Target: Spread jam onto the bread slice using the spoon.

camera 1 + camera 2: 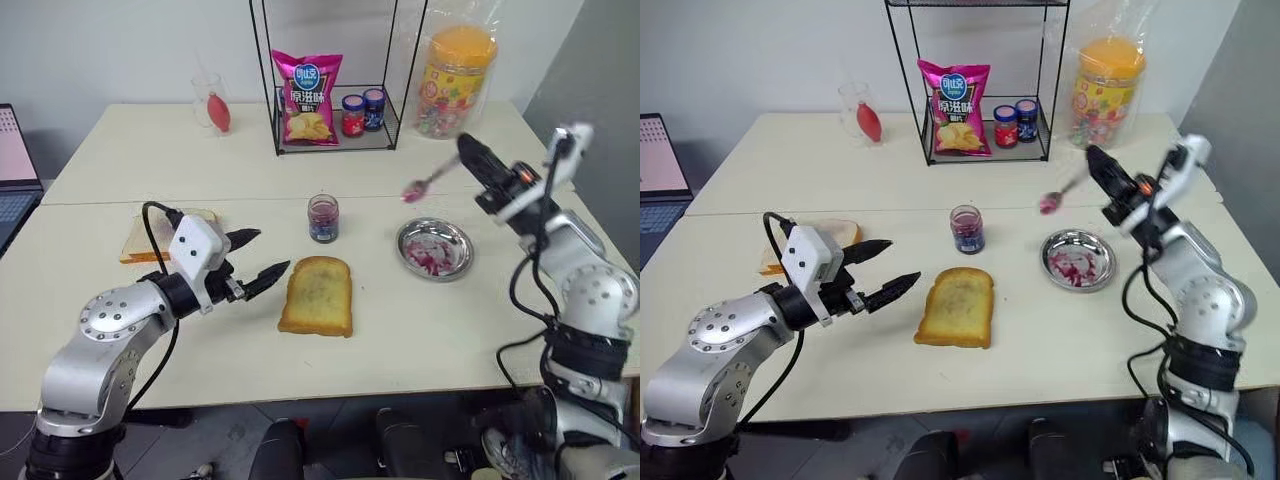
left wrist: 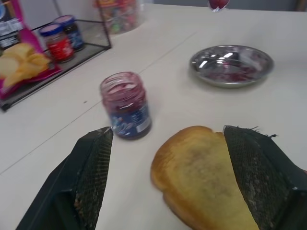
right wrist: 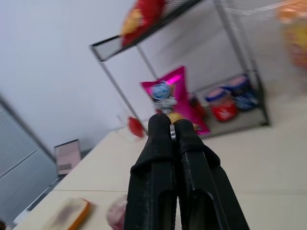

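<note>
Right gripper (image 1: 1092, 156), raised above the steel dish (image 1: 1078, 260), pinches the spoon (image 1: 1061, 192). Left gripper (image 1: 902, 263) hovers spread beside the bread slice (image 1: 958, 306); jam jar (image 1: 967, 229) stands just behind.

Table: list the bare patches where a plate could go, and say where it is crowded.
Free: the table's front strip from the bread slice across below the steel dish, and the stretch behind the jam jar toward the wire rack. Crowded: the bread slice's left, where the open left end effector hovers.
</note>
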`<state>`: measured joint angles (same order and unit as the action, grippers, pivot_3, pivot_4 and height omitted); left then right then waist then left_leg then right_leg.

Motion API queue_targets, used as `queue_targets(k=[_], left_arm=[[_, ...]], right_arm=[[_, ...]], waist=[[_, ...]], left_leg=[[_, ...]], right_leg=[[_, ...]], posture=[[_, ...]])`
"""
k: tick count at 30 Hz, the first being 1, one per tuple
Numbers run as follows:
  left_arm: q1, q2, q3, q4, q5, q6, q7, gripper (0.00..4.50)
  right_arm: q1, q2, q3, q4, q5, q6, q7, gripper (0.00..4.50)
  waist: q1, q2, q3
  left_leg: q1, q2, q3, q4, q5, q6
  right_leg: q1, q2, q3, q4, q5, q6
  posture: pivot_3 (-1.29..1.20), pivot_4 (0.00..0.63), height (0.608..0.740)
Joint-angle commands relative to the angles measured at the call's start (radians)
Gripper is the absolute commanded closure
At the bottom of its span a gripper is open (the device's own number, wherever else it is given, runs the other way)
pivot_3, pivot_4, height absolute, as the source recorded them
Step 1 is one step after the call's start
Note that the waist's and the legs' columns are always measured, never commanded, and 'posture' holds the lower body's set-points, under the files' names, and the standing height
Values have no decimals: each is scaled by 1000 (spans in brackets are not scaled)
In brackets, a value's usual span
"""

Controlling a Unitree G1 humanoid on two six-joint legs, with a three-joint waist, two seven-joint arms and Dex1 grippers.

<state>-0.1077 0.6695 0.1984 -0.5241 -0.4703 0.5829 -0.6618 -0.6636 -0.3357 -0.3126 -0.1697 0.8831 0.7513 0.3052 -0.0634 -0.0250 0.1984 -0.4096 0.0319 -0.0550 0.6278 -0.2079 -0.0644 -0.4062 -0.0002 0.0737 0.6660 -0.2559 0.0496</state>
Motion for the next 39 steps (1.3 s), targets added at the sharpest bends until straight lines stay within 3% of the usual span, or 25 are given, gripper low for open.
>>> queue_targets(k=[1, 11, 26, 39], left_arm=[[14, 6, 37, -21, 0, 12, 32, 673], [33, 11, 91, -19, -67, 59, 36, 673], [7, 19, 81, 11, -51, 48, 49, 673], [-4, 23, 67, 52, -15, 1, 27, 673]], right_arm=[[-111, 37, 107, 82, -82, -78, 71, 4459], [-285, 109, 335, 441, -372, -357, 294, 4459], [-406, 181, 382, 824, -624, -701, 393, 4459], [-411, 220, 400, 898, -714, -704, 414, 4459]], waist=[[4, 0, 0], [5, -1, 0], [6, -1, 0], [6, -1, 0]], left_leg=[[0, 0, 0, 0, 0, 0], [-2, 0, 0, 1, 0, 0], [-3, 0, -1, 0, 0, 0], [-4, 0, -1, 0, 0, 0]], right_leg=[[0, 0, 0, 0, 0, 0], [-1, -1, -1, -1, 1, 0], [-3, -1, -2, 0, 3, -5], [-3, -1, -2, 0, 3, -5]], posture=[[0, 150, 740], [0, 150, 740], [0, 150, 740], [0, 150, 740]])
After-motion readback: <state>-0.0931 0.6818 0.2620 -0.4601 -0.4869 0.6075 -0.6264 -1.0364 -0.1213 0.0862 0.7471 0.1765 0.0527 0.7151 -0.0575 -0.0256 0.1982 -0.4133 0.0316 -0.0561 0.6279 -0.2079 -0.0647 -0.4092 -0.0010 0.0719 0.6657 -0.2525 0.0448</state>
